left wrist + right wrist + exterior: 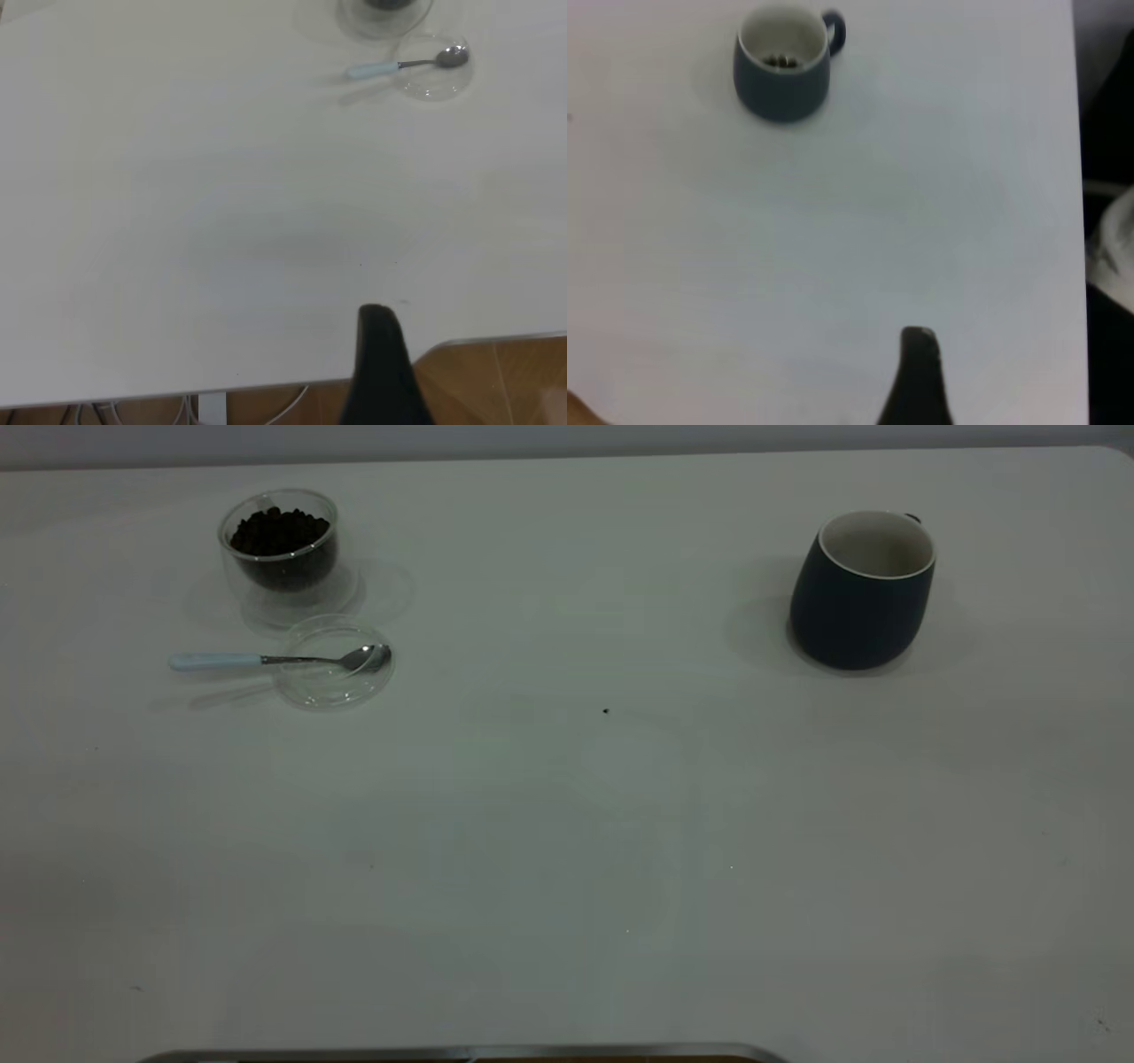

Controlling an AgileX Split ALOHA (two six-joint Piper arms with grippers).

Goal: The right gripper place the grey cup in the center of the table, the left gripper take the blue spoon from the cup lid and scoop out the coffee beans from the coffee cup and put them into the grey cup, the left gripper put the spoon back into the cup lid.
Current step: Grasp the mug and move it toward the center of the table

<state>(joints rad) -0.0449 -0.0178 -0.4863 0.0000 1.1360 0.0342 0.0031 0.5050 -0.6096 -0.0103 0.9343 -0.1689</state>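
Observation:
The grey cup (861, 593) stands upright at the table's (567, 824) far right. In the right wrist view the grey cup (782, 64) holds a few dark beans. At the far left, the glass coffee cup (280, 549) is heaped with coffee beans (279, 530). Just in front of it lies the clear cup lid (332, 664). The blue spoon (266, 661) rests with its bowl in the lid and its handle pointing left. Neither gripper shows in the exterior view. My left gripper (376, 312) and right gripper (919, 335) hover open near the table's front edge, far from everything.
A small dark speck (605, 710) marks the table's middle. A metal bar (461, 1054) runs along the front edge. Past that edge the left wrist view shows wooden floor (496, 381) and cables. The table's right edge (1079, 177) borders dark equipment.

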